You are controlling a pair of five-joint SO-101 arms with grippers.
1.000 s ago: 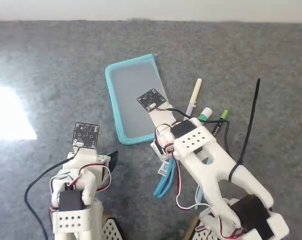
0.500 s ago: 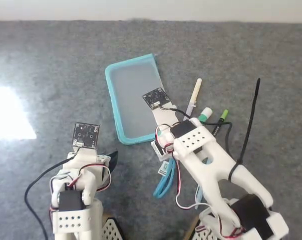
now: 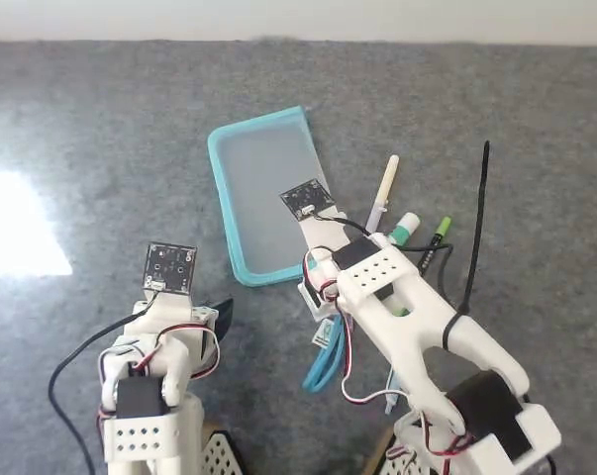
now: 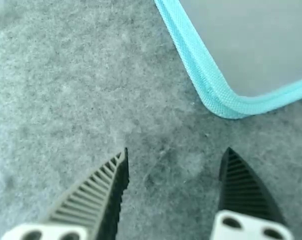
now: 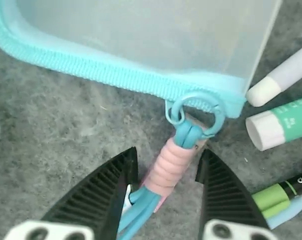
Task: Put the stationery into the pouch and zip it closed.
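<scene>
Right gripper (image 5: 167, 152) open and empty, straddling pink-wrapped strap at pouch (image 5: 140, 30) corner, so next I'd clamp it; left gripper (image 4: 176, 151) open, empty, beside pouch.

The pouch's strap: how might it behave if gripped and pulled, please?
The strap looks like soft cord, so probably floppy. It joins a ring on the pouch, so pulling likely drags the thin pouch along.
</scene>
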